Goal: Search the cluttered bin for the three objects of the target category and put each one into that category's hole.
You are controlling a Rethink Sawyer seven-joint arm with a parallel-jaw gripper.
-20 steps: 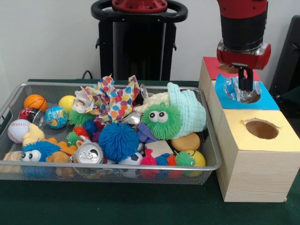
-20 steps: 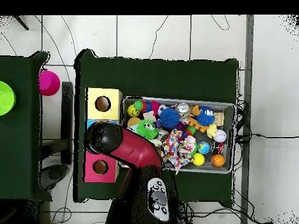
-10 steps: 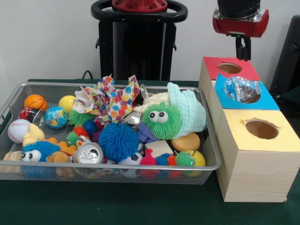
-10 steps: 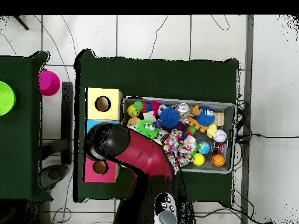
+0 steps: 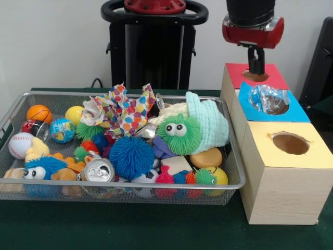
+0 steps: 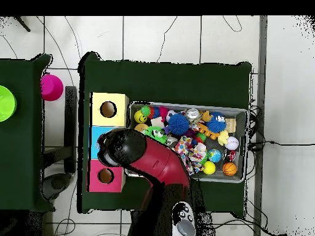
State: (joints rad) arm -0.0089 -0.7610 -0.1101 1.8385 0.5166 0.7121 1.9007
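A crumpled clear plastic bottle [image 5: 268,99] rests in the round hole of the blue-topped box [image 5: 297,112], sticking up out of it. My gripper [image 5: 256,67] hangs closed and empty above the hole of the red-topped box [image 5: 270,78], up and to the left of the bottle. The wire bin [image 5: 125,185] holds a silver can [image 5: 98,171] at the front left and a second can [image 5: 35,128] at the far left. In the overhead view the arm [image 6: 144,157] covers the blue box and hides the gripper.
A yellow-topped box [image 5: 312,156] with an open hole stands nearest the camera. The bin is packed with spiky balls, sports balls, a green fuzzy toy [image 5: 179,133], dotted paper [image 5: 122,109] and a mint cloth [image 5: 210,122]. A pink cup [image 6: 51,86] sits on a side table.
The gripper moved off the plastic bottle on the blue box's hole, rose, and shifted left toward the red box. The bottle stays in the hole.
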